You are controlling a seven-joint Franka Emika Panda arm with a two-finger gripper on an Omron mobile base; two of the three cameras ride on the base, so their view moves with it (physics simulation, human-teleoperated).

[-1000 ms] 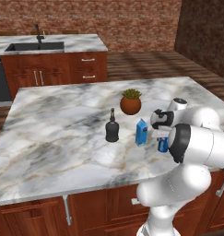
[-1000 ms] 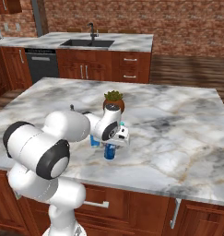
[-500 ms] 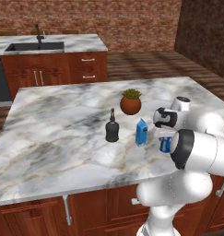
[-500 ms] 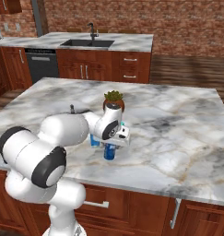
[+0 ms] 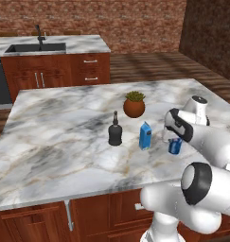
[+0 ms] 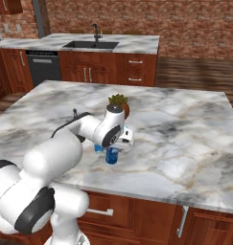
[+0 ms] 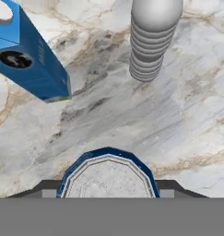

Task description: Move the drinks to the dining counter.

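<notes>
Above the near marble island (image 5: 55,142), close to its front right part, the gripper holds the blue-and-white can (image 5: 174,145), short and round, with a deep blue wall and a pale grey-white top ringed by a blue rim; in the hand view that top (image 7: 108,177) sits at the bottom edge, looked down upon. The gripper (image 6: 119,143) hangs right over the can, its small dark tips showing at either side of the can's rim in the hand view; the jaws stand partly apart, gripping the can's sides. Just beside the can is the blue carton (image 5: 145,135), upright with a white top, and further left the squat black bottle (image 5: 115,132) with its narrow neck. The clear water bottle (image 7: 151,37) appears in the hand view as a ribbed grey column cut off at the top; in the left base view it is mostly hidden behind the arm. A terracotta pot (image 5: 134,107) with a green plant stands behind the carton. In the right base view the arm covers the carton and black bottle almost wholly. Across the wooden floor lies the dining counter (image 5: 88,43) with its black sink (image 5: 36,47) and faucet (image 5: 39,33). Counted: four drinks, one pot, two counters.
</notes>
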